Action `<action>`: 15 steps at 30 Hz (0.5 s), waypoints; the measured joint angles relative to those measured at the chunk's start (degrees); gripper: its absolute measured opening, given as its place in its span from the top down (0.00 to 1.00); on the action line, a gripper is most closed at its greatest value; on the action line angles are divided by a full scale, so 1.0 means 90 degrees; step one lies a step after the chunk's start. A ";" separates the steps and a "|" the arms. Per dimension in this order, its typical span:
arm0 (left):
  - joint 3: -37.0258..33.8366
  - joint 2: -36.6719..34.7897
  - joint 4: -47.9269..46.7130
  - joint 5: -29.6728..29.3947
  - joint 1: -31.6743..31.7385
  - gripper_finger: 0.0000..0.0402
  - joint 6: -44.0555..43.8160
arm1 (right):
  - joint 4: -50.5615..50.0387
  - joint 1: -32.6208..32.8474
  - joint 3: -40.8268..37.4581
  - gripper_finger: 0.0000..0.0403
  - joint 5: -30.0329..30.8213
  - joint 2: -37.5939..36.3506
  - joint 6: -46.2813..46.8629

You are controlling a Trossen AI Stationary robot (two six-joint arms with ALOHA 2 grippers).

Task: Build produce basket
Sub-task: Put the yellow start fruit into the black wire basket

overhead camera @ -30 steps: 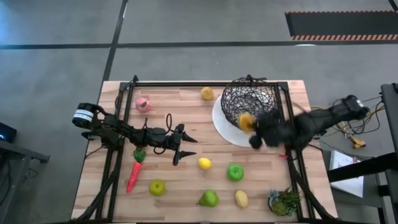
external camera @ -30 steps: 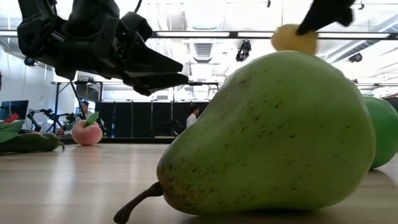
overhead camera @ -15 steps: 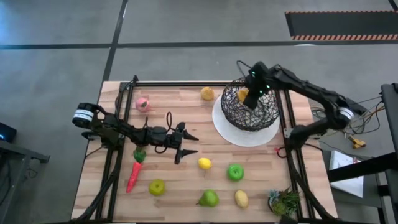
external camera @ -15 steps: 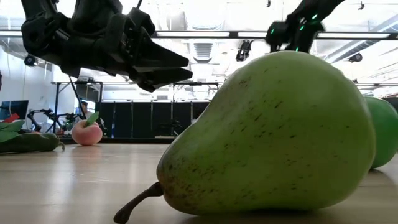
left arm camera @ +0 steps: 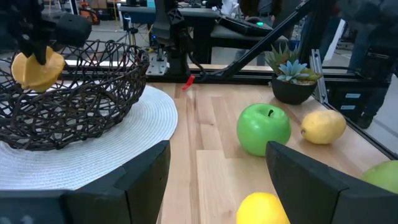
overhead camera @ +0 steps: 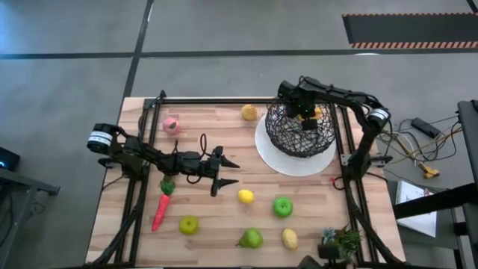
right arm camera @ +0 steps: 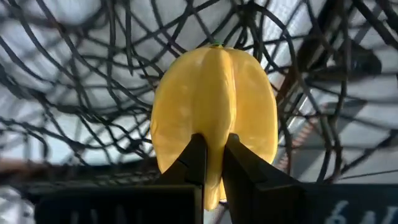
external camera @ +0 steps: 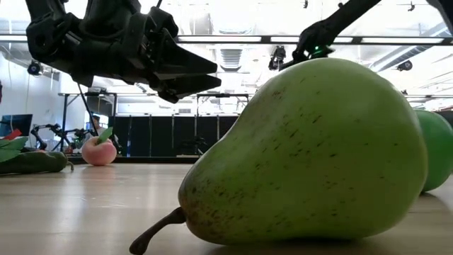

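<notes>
Two dark six-joint arms, mostly matte black.

Left arm (overhead camera: 142, 157): black links with a white band beside the table's black frame rail (overhead camera: 138, 190); left gripper (overhead camera: 225, 172) has tapered, pointed black fingers. Right arm (overhead camera: 351, 101): slim black tube, white collar (overhead camera: 377, 116) at its joint; small green light (external camera: 314, 50) on the housing.

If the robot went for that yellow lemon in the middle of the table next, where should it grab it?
Probably from straight above, closing across the narrow middle of the yellow lemon. It lies alone on the table, with bare wood all around for both fingers. The left gripper hovers open just beside it; the green apple sits apart, out of the way.
</notes>
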 joint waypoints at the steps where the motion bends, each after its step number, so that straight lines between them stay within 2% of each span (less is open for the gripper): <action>1: 0.0000 0.0000 0.0000 0.0000 0.0000 0.38 0.0000 | 0.0028 0.0029 0.0000 0.95 0.0104 0.0060 -0.0158; 8: 0.0000 0.0000 0.0000 0.0002 0.0000 0.38 0.0000 | 0.0587 0.0144 -0.0012 0.90 0.0306 0.0260 -0.0883; 15: 0.0012 0.0000 0.0000 0.0002 0.0000 0.38 -0.0007 | 0.0764 0.0200 -0.0012 0.75 0.0540 0.0320 -0.1379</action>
